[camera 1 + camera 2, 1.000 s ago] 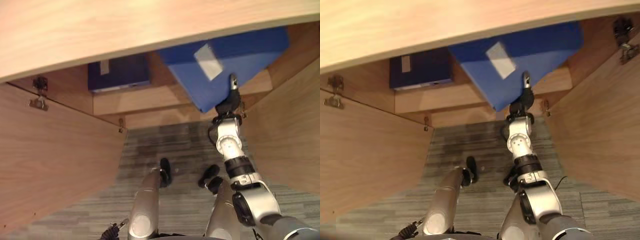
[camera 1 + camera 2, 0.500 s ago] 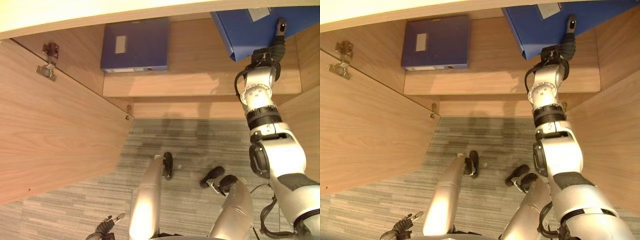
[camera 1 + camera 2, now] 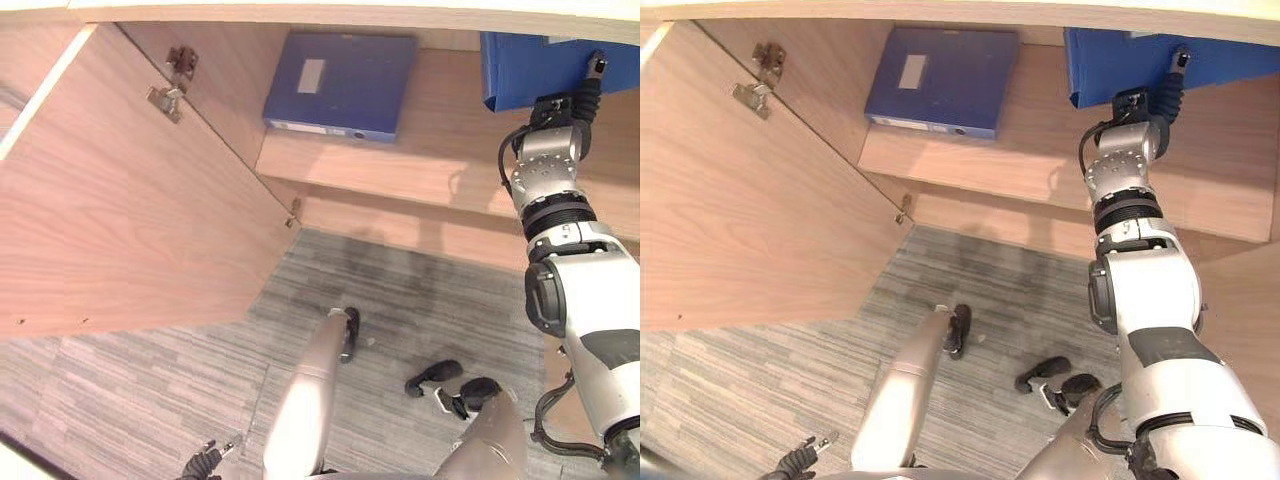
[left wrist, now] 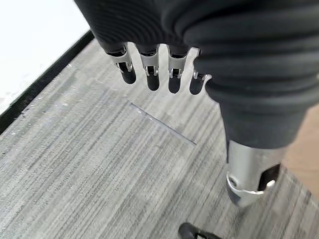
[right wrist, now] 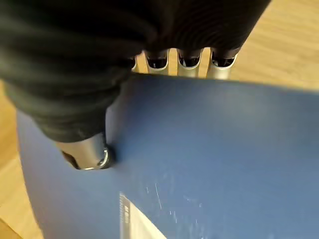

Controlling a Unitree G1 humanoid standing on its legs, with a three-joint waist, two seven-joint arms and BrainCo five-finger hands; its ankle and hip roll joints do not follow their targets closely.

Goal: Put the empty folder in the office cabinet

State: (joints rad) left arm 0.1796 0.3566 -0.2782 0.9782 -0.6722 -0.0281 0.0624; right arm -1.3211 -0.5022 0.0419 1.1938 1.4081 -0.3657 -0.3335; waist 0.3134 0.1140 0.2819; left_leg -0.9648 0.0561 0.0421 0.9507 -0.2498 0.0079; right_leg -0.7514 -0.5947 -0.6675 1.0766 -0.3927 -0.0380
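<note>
The right hand [image 3: 588, 92] reaches up into the open cabinet [image 3: 440, 170] and pinches the blue folder [image 3: 535, 65] at the shelf's right end, well apart from the darker blue box file [image 3: 340, 70] lying flat at the shelf's left end. The right wrist view adds the detail of the grip: the thumb [image 5: 87, 152] presses on the folder's near face while the fingers [image 5: 188, 62] go down behind its top edge. The left hand [image 4: 159, 69] hangs low over grey carpet [image 4: 89, 169], beside the cabinet's open left door [image 3: 130, 220], fingers open, holding nothing
</note>
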